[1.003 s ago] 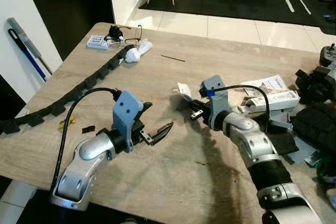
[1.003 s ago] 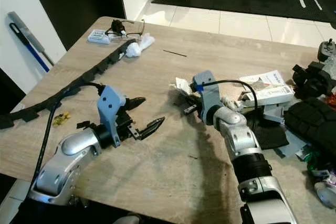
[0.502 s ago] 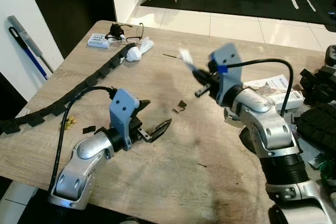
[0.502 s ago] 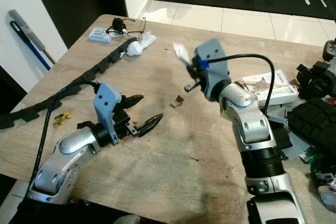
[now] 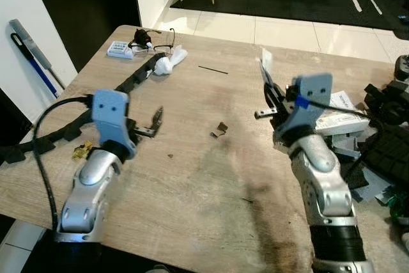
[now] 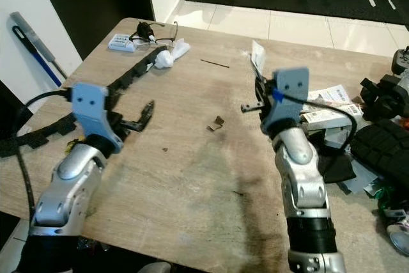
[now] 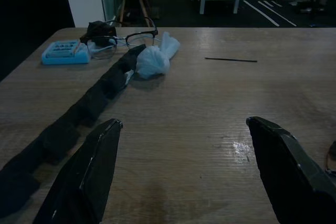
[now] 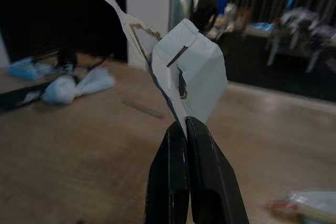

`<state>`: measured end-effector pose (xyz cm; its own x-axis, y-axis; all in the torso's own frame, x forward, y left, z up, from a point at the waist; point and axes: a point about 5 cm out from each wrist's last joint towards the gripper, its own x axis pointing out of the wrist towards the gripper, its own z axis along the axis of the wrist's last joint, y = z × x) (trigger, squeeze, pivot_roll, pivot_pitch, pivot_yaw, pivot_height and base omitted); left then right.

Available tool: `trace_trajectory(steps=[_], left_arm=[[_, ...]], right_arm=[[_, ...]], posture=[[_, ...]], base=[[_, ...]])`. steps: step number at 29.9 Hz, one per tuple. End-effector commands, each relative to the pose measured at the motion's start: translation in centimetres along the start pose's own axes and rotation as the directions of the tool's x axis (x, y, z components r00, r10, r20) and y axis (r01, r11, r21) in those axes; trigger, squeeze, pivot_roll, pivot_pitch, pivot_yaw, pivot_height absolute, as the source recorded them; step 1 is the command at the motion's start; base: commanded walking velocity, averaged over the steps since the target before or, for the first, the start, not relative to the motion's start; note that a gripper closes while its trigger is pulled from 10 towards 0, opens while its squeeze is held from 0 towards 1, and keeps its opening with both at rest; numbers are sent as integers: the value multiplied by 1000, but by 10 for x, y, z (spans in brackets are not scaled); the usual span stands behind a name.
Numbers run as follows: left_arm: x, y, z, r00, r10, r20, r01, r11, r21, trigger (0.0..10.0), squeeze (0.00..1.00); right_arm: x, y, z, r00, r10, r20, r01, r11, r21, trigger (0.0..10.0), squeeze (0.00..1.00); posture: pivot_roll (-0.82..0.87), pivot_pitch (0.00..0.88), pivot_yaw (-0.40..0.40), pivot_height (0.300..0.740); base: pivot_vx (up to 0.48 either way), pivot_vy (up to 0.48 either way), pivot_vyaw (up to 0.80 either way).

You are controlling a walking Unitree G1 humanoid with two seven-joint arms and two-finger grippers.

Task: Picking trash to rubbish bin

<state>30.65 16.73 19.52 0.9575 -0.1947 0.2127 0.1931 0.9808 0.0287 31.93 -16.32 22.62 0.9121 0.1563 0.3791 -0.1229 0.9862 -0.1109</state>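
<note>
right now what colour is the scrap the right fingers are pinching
White paper scrap with brown torn edges, clearest in the right wrist view.

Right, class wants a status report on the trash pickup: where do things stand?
Right gripper shut on paper scrap, held above table. Left gripper open, holding nothing. Small brown scrap on table.

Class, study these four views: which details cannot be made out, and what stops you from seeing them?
- Rubbish bin: no view tells where it stands.
- Printing on the white scrap held in the right pincer: right wrist view too blurred.
- Small brown bit on the table: too small to identify.
- Black gear: cut off by the picture edge in the eye views.
- Left pincer, open: nothing between its fingers.
</note>
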Motion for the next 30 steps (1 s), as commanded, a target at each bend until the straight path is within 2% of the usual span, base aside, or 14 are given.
trace_trajectory(steps=[1, 2, 5, 14, 30], left_arm=[[-2, 0, -2, 1000, 13, -11, -14, 1000, -22, 10000, 0], [-2, 0, -1, 1000, 14, -4, -14, 1000, -28, 10000, 0], [0, -4, 3, 1000, 11, 12, -10, 999, -37, 10000, 0], [0, -4, 1, 999, 47, 15, -46, 998, -45, 10000, 0], [0, -7, 2, 999, 31, 11, -31, 999, -34, 10000, 0]], right_arm=[[-4, 1, 1, 1000, -6, 22, 7, 1000, -12, 10000, 0], [-5, 1, 0, 1000, -11, 28, 11, 1000, -16, 10000, 0], [-12, 1, -6, 999, -26, 30, 25, 999, 48, 10000, 0], [-19, 1, -14, 999, -32, -4, 32, 999, 37, 10000, 0], [-22, 10, -26, 1000, -15, -23, 17, 998, 55, 10000, 0]], posture=[[31, 168, 31, 740], [29, 171, 27, 740], [36, 166, 25, 740], [25, 169, 19, 740], [30, 170, 18, 740]], base=[[0, 0, 0], [0, 0, 0], [0, 0, 0], [0, 0, 0], [-326, 0, 0]])
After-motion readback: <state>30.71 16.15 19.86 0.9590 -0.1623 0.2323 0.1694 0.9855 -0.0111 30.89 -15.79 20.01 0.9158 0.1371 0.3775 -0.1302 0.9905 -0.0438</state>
